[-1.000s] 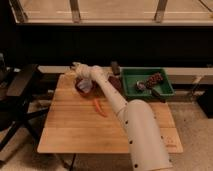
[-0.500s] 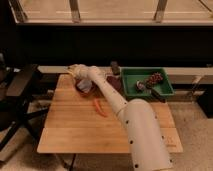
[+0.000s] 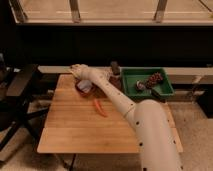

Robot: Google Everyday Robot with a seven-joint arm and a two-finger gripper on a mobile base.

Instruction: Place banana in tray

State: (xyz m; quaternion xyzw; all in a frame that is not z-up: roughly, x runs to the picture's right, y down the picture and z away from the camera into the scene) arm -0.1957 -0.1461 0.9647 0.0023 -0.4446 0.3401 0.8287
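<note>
Dark wall and a strip of window frames up top make the backdrop, and below that sits a light wooden table (image 3: 80,127) with a black chair (image 3: 22,86) parked off its left side. We see the robot's white arm (image 3: 145,125) coming in from the bottom right and stretching diagonally across the tabletop to the far-left back corner, where the gripper (image 3: 76,70) sits just above the table's back edge. Honestly we can't tell whether the gripper is open or closed. Right at the arm's tip there's a pale yellowish shape that looks to us like the banana (image 3: 72,68), right up against the gripper, but we can't tell if it's actually held. Either way it's well apart from the tray (image 3: 131,79), the green bin at the back right of the table, which has a dark reddish cluster (image 3: 154,78) and a couple of small things we can't identify in it. Just below the gripper, partly under the arm, sits a dark-red bowl (image 3: 83,86) with something pale inside. A thin orange piece (image 3: 99,107) lies on the bare wood near the middle, beside the arm, and a small dark object (image 3: 115,67) stands between the gripper and the tray's left wall.
</note>
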